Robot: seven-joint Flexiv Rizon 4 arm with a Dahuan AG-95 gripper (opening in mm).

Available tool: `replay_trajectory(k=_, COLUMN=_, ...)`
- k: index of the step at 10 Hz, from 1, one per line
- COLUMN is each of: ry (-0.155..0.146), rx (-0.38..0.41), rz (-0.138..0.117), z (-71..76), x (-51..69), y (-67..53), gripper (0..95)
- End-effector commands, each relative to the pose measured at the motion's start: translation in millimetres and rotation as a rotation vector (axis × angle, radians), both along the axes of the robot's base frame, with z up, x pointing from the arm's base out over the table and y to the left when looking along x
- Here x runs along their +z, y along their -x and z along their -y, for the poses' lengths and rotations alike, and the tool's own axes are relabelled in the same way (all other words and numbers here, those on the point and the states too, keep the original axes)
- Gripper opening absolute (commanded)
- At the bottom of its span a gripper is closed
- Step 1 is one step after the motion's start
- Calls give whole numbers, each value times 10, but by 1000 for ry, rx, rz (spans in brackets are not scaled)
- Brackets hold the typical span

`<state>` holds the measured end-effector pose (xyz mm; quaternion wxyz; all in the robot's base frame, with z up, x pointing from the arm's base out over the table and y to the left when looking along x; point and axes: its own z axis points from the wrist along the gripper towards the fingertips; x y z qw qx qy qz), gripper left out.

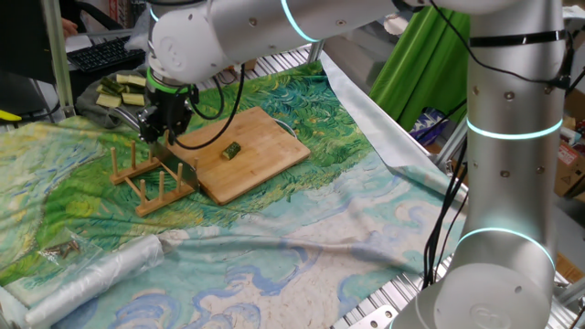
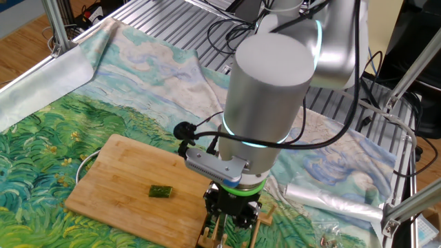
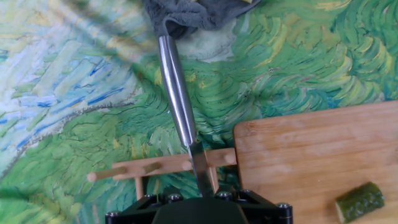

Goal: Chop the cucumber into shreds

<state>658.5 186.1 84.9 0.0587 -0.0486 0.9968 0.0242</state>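
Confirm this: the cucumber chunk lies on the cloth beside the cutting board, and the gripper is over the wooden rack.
Wrong in one respect: the cucumber lies on the board itself, not on the cloth, as one fixed view shows. The gripper is indeed over the rack.

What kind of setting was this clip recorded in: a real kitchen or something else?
Probably a robotics lab bench, not a kitchen: an aluminium-frame table draped with a painted-landscape cloth, a computer keyboard behind it, and a bamboo cutting board with a cucumber chunk, a knife and a wooden rack among the kitchen props.
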Motion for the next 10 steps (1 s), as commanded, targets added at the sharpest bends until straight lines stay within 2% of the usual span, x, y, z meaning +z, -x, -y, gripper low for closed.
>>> replay_trajectory(k=1, ry=0, rx=6, rz=8, z=-4, x=-53, y=-28, gripper=380)
replay_trajectory(k=6, ry=5, rx=24, rz=26, z=-9, x=-154, y=-66, gripper=380)
replay_trajectory(k=10, ry=25, rx=72, rz=30, z=-3, x=-218, y=-64, gripper=380)
